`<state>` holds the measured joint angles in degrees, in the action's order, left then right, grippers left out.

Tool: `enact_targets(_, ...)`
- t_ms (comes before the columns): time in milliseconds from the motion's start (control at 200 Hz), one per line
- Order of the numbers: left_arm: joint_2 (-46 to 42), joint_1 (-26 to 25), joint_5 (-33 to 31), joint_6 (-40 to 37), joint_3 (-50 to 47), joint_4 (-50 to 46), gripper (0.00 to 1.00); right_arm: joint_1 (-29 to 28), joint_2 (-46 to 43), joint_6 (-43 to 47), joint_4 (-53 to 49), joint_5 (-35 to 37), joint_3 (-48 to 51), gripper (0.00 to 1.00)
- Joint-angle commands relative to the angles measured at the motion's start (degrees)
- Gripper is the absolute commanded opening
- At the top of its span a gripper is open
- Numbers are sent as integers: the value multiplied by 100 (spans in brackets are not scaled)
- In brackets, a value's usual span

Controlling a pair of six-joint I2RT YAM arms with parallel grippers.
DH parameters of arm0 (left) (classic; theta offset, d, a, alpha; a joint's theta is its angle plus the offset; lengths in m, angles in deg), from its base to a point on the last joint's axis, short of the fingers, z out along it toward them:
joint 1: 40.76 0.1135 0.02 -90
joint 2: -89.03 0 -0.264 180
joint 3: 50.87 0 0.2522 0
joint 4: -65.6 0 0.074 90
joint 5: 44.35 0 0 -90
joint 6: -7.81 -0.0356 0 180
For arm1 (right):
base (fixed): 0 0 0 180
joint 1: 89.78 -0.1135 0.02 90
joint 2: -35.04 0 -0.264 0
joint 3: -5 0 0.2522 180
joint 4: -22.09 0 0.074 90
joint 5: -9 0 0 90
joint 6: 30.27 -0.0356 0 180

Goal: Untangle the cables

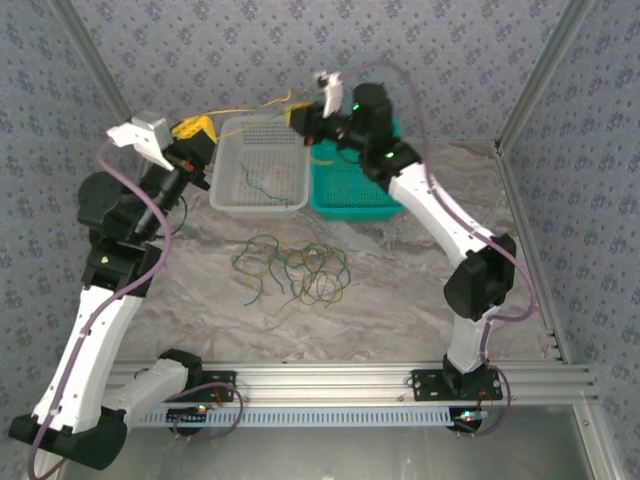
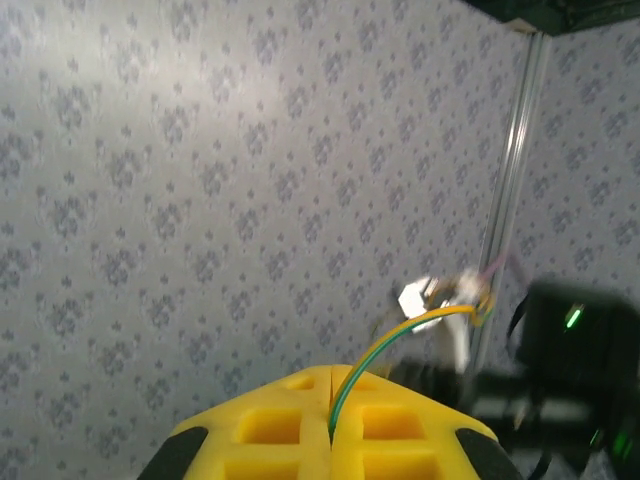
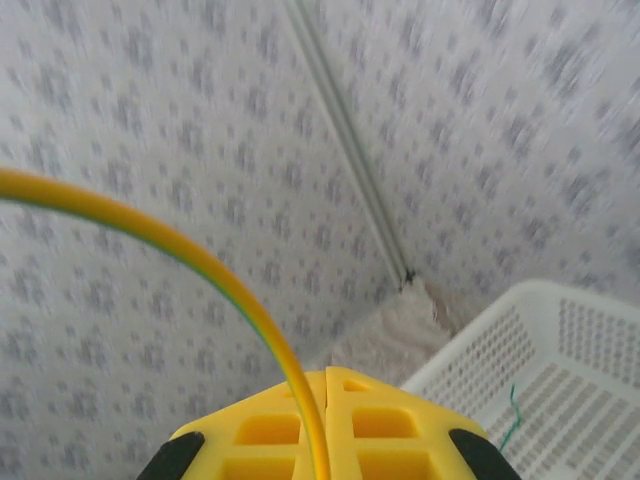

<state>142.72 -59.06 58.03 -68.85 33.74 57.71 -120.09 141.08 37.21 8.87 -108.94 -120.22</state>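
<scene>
left gripper (image 2: 330,400) and right gripper (image 3: 325,395) each pinch 1 yellow-green cable (image 1: 245,108) strung above the white basket (image 1: 258,207); you have barely begun, judging by the cables (image 1: 290,270) lying tangled on the table (image 1: 400,290).

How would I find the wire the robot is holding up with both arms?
Look at the white basket at the table's far side. Over its far edge, one yellow-green wire stretches between the left end effector and right end effector. Unlike the tangled pile on the table, it hangs in the air.
</scene>
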Motion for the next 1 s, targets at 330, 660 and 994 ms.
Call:
enact_targets(330, 1016, -1253, 121, -797, -1088, 1173, 4, 1305, 810, -985, -2663, 485, -3276, 0)
enact_targets(660, 3399, -1648, -309, -764, -574, 2279, 2, 1917, 1329, -1069, -2941, 1271, -3242, 0)
enact_targets(994, 5416, -1672, -716, -751, 629, 2682, 3, 2097, 2142, -587, -2922, 2083, -3456, 0)
